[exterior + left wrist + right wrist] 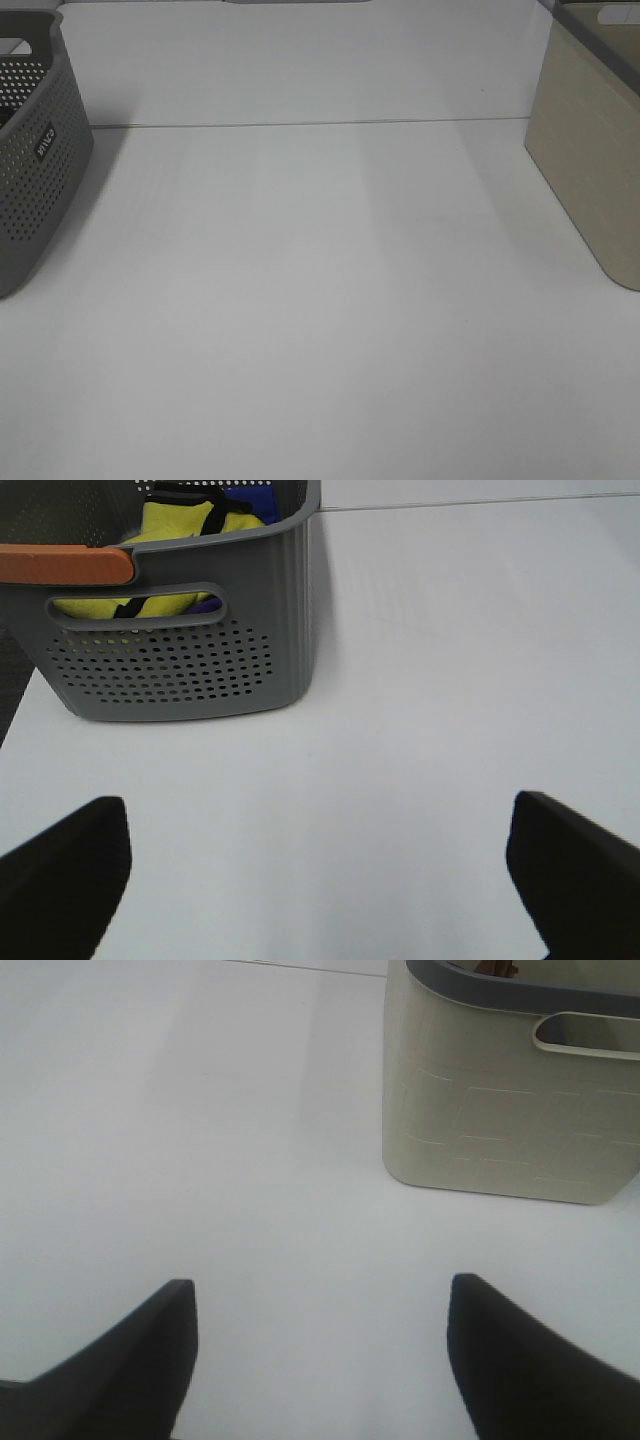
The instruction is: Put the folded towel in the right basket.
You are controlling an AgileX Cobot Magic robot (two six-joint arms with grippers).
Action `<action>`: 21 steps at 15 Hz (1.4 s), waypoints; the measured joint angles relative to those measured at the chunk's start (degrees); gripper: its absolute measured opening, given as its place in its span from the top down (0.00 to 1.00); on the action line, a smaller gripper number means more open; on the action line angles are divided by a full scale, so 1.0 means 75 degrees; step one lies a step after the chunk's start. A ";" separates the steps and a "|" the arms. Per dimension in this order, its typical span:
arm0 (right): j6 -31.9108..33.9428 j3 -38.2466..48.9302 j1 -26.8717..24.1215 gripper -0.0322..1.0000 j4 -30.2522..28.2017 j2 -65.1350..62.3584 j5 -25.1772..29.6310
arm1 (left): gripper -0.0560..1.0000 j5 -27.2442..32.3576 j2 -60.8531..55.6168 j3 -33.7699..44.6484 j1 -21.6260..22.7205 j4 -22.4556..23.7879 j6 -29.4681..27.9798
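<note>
The left gripper (318,880) hangs with its two dark fingers (62,875) spread wide and nothing between them, only bare white tabletop (400,730) beneath. Ahead of it and off toward one finger stands the grey perforated plastic basket (190,640), set on the table and well clear of the fingertips. Through the slot handle and over the rim of that basket a bright yellow cloth with black trim (180,525) is visible, with a bit of blue fabric (262,500) beside it. An orange bar (65,564) lies across the basket's near rim. Whether the yellow cloth is the folded towel cannot be told from these views; no towel lies on the open table.

The right gripper (320,1355) is likewise parted, its dark fingers (130,1360) wide apart and holding nothing, over bare table. Ahead of it, toward the other finger, stands the beige plastic basket with a dark grey rim (500,1110), upright, with a slot handle near the top of its wall. It is apart from the gripper. Something brownish shows just above its rim, too little of it to name.

In the high view neither gripper appears. The grey basket (35,160) sits at the left edge and the beige basket (590,150) at the right edge, well apart, with the open white tabletop (320,300) between them and a thin seam line running across it farther back.
</note>
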 joint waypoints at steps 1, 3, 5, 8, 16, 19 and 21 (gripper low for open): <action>0.0000 0.0000 0.0000 0.32 0.0000 -0.0015 -0.0008 | 0.03 0.0000 0.0000 0.0000 0.0000 0.0000 0.0000; 0.0000 0.0000 0.0000 0.32 0.0000 -0.0023 -0.0008 | 0.03 0.0000 0.0000 0.0000 0.0000 0.0000 0.0000; 0.0000 0.0000 0.0000 0.32 0.0000 -0.0023 -0.0008 | 0.03 0.0000 0.0000 0.0000 0.0000 0.0000 0.0000; 0.0000 0.0000 0.0000 0.32 0.0000 -0.0023 -0.0008 | 0.03 0.0000 0.0000 0.0000 0.0000 0.0000 0.0000; 0.0000 0.0000 -0.0955 0.32 0.0038 -0.0023 -0.0008 | 0.03 0.0000 0.0000 0.0000 0.0000 0.0000 0.0000; 0.0000 0.0000 -0.0955 0.32 0.0038 -0.0023 -0.0008 | 0.03 0.0000 0.0000 0.0000 0.0000 0.0000 0.0000; 0.0000 0.0000 -0.0955 0.32 0.0038 -0.0023 -0.0008 | 0.03 0.0000 0.0000 0.0000 0.0000 0.0000 0.0000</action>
